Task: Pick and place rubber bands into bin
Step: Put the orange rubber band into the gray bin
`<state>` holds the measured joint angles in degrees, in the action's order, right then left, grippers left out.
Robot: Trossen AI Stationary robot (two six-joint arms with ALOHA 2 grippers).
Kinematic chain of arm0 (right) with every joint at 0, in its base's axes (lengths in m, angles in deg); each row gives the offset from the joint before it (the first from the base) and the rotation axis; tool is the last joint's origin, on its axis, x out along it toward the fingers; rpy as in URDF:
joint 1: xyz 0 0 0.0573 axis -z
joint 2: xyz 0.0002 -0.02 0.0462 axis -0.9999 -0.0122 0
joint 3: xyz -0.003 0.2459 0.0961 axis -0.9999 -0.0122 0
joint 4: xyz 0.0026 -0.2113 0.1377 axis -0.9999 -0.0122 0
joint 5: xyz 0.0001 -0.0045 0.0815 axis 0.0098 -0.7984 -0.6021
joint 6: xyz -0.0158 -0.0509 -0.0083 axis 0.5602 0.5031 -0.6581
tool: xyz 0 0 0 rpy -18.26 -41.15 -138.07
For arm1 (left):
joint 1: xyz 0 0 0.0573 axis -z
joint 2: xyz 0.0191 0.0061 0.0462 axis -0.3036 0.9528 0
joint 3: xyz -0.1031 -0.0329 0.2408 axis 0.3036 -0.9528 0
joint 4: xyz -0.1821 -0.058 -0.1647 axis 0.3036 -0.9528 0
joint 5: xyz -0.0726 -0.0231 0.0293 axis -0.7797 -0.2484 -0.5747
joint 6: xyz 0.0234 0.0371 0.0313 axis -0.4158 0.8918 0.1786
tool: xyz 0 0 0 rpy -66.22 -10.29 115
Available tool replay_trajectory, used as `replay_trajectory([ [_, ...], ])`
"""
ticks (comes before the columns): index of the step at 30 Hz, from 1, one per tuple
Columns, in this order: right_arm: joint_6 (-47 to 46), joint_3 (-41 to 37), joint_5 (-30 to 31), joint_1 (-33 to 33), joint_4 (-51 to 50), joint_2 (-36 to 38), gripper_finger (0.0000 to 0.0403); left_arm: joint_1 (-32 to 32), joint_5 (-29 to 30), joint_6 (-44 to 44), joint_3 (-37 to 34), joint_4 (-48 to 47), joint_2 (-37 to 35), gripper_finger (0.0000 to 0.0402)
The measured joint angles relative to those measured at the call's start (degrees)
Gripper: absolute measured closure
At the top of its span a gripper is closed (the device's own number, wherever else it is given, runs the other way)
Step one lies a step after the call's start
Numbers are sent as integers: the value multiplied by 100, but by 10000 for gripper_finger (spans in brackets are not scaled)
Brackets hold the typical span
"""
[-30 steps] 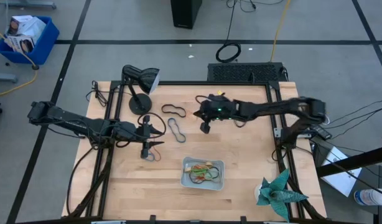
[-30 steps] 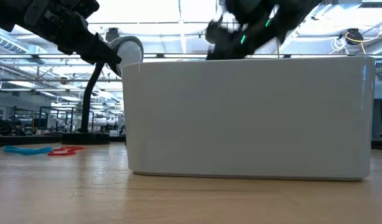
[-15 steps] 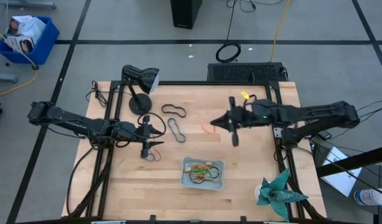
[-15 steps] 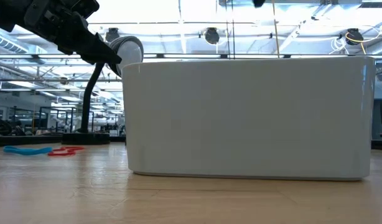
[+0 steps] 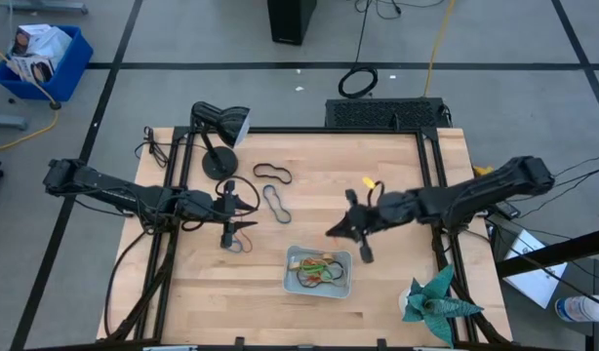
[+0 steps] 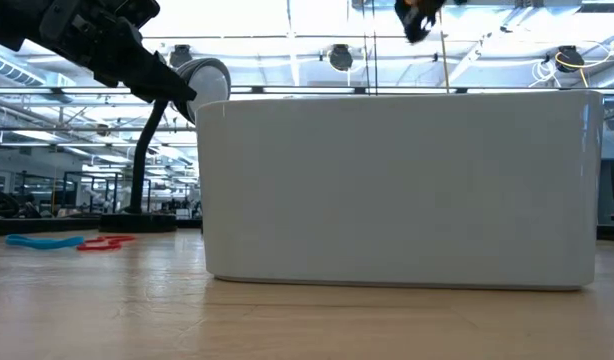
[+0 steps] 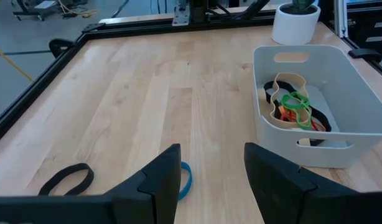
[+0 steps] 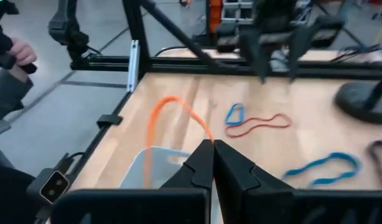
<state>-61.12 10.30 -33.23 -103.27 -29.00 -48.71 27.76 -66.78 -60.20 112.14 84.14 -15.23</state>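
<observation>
Right arm stretched high over the table, right gripper (image 5: 350,232) pinched tight on an orange rubber band (image 8: 172,121), just beside the bin (image 5: 318,272); left arm level at table's left, left gripper (image 7: 209,180) spread apart over a blue band (image 7: 185,180); bin holding several bands.

In the low view the bin (image 6: 402,185) fills the centre and right of the frame and hides its contents and the table behind it; the right gripper (image 6: 417,15) is cut off by the top edge. In the right wrist view the orange rubber band (image 8: 172,124) is motion-blurred, and its lower part disappears behind the closed fingers (image 8: 200,165). A person's hand (image 8: 13,59) is cropped at the edge.
</observation>
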Motion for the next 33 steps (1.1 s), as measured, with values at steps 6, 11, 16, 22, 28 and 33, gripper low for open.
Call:
replay_trajectory([
  [6, -422, -936, 2, -149, 1597, -569, 403, 1, 1, -1, -1, 105, 0, 217],
  [11, -584, -1456, -7, -172, 2227, -1048, 403, 0, -1, -1, -1, 124, 0, 217],
  [16, -550, -1554, -301, -225, 2293, -1603, 403, 0, -1, 1, -1, 107, 0, 217],
  [22, -542, -1551, -304, -226, 2355, -1947, 403, 0, -1, 0, -1, 102, 0, 217],
  [28, -538, -1551, -320, -226, 2391, -1957, 403, 0, -1, 1, -1, 98, 0, 217],
  [33, -538, -1551, -607, -226, 2387, -1957, 403, 0, -1, 1, -1, 98, 0, 217],
])
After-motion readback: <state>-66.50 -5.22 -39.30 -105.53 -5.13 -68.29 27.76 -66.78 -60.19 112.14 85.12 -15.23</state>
